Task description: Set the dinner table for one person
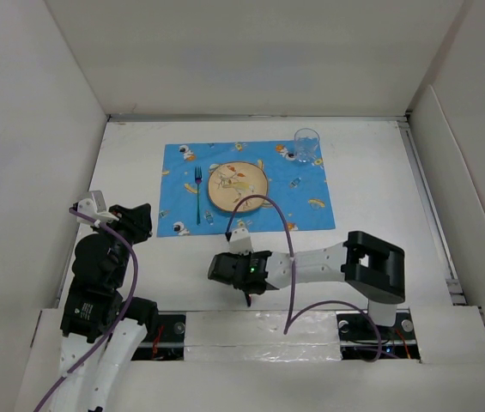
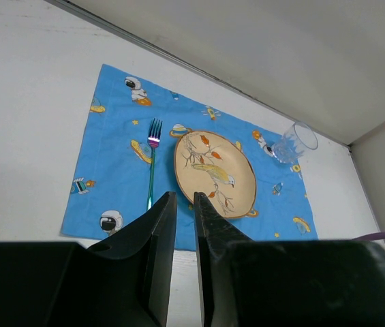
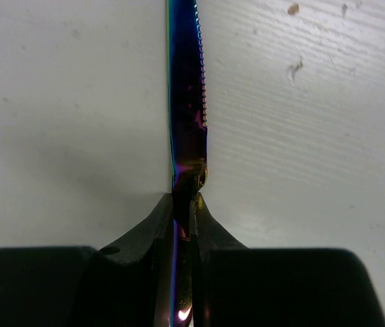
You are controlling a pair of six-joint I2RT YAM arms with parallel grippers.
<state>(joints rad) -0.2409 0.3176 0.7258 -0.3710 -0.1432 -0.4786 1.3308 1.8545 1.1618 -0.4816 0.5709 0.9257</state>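
Your left end effector (image 2: 183,197) sits toward the near left corner, its jaws a narrow slit with nothing in them; it poses little risk unless you swing it over the fork (image 1: 197,193).

Your right end effector (image 3: 184,204) hangs over the near middle of the tabletop (image 1: 379,197), pinched on the knife (image 3: 187,102). The grip is thin, down where blade meets handle, and the blade lies flat. I judge that it could pivot or slip between the pads as you carry it.

The spot right of the plate (image 1: 237,184) is cloth, so a dragged tip could bunch the mat (image 1: 302,202) and shift the plate. The cable (image 1: 263,199) loops over the mat's near edge and may snag. A wide reach could tip the glass (image 1: 306,144) at the mat's far right corner.

The tabletop is matte white, spread under everything, faintly specked, and closed in by plain white walls (image 1: 36,129) on the left, far and right edges.
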